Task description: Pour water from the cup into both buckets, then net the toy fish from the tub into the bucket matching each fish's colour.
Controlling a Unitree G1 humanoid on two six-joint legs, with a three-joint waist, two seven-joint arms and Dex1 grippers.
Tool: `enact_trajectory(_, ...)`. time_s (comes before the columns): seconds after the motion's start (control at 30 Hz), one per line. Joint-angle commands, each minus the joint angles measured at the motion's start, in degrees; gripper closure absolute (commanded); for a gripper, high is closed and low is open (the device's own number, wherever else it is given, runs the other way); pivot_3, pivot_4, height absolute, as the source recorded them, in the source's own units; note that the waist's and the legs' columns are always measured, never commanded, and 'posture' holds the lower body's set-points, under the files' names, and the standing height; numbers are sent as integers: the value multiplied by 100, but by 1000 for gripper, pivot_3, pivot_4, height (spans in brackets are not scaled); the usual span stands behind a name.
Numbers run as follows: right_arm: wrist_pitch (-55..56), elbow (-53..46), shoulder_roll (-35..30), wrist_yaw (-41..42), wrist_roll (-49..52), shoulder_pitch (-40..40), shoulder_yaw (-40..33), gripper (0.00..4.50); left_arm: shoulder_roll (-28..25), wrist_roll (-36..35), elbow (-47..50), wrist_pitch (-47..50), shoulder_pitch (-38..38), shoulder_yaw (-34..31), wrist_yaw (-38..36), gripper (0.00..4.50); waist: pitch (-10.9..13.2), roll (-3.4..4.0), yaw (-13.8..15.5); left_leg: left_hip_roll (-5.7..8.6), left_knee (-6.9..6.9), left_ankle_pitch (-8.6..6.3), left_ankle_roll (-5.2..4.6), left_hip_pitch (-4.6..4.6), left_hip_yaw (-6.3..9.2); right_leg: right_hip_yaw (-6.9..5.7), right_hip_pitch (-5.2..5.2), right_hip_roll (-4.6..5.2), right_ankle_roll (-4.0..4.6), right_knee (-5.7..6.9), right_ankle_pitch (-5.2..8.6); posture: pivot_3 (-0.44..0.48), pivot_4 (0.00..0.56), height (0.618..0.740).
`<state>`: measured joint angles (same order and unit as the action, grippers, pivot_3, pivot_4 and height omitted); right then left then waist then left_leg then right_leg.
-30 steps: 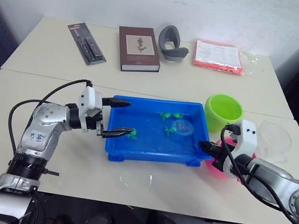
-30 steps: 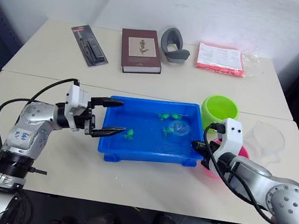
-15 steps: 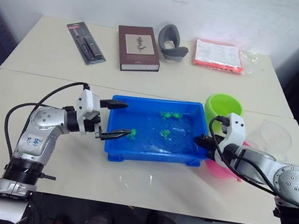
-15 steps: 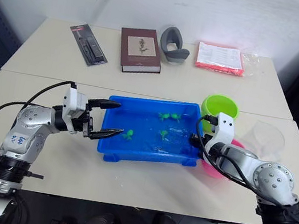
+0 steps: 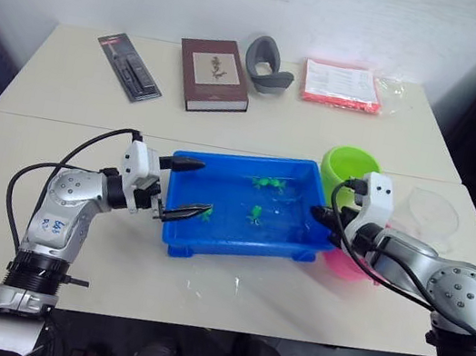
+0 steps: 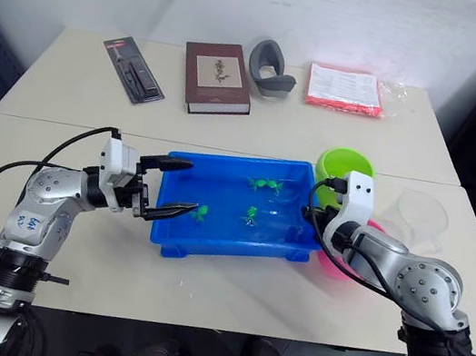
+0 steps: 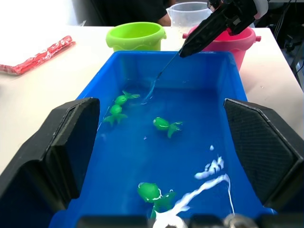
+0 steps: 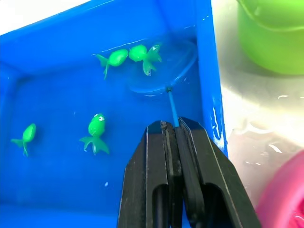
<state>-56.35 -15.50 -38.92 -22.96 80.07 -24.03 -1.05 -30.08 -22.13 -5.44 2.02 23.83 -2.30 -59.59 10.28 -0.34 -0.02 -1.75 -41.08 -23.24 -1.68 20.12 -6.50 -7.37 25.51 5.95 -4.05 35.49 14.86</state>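
The blue tub (image 5: 173, 242) sits mid-table with water and several green toy fish (image 8: 96, 128) in it. My right gripper (image 5: 316, 213) hangs over the tub's right rim, shut on the net's thin handle (image 8: 174, 108). The net (image 8: 164, 71) lies in the water at the far right corner, next to two green fish (image 8: 114, 58). My left gripper (image 5: 206, 188) is open, with its fingers reaching over the tub's left rim and nothing between them. The green bucket (image 5: 350, 172) stands behind the right gripper. The pink bucket (image 5: 347, 264) is partly hidden under that arm. The clear cup (image 5: 429, 216) stands at the right.
Along the far side of the table lie a black package (image 5: 126, 78), a brown book (image 5: 213, 74), a grey curved object (image 5: 268, 62) and a red packet (image 5: 342, 86). Water drops (image 5: 221, 272) spot the table in front of the tub.
My right gripper has swung the net from the tub's middle right to its far right corner beside two fish. The left gripper stays open at the left rim. The camera shifted slightly.
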Motion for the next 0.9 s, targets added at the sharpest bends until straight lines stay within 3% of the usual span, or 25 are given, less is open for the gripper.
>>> enact_trajectory(0.03, 31, -439, -62, 365, -192, 81, -354, 4500, 1, -84, 113, -27, -16, -68, -21, 22, 0, 0, 0, 1, 0, 0, 0, 0, 0, -1, 0, -6, 0, 0, 0, 0, 150, 740)
enact_trajectory(0.37, -140, -1103, -263, 629, 127, 546, -977, 4500, 19, -69, -42, -63, 92, -51, -110, 22, 0, 0, 17, 1, -1, 0, 0, 3, 6, -5, 0, -16, 0, -1, 0, 0, 150, 740)
enact_trajectory(0.7, 320, -2234, -837, 1088, 891, 1933, -2453, 4500, 337, -387, -208, 341, 521, -80, -61, 22, 0, 0, 150, 4, -7, 0, 0, 6, 12, -8, -3, -23, -2, -4, -1, 0, 150, 740)
enact_trajectory(0.9, 557, -2125, -1142, 1366, 510, 2449, -3229, 4500, 576, -355, -390, 526, 957, -8, 37, 22, 0, 0, 151, 11, -9, 1, -2, 6, 13, -6, -7, -25, -8, -5, -4, 0, 150, 740)
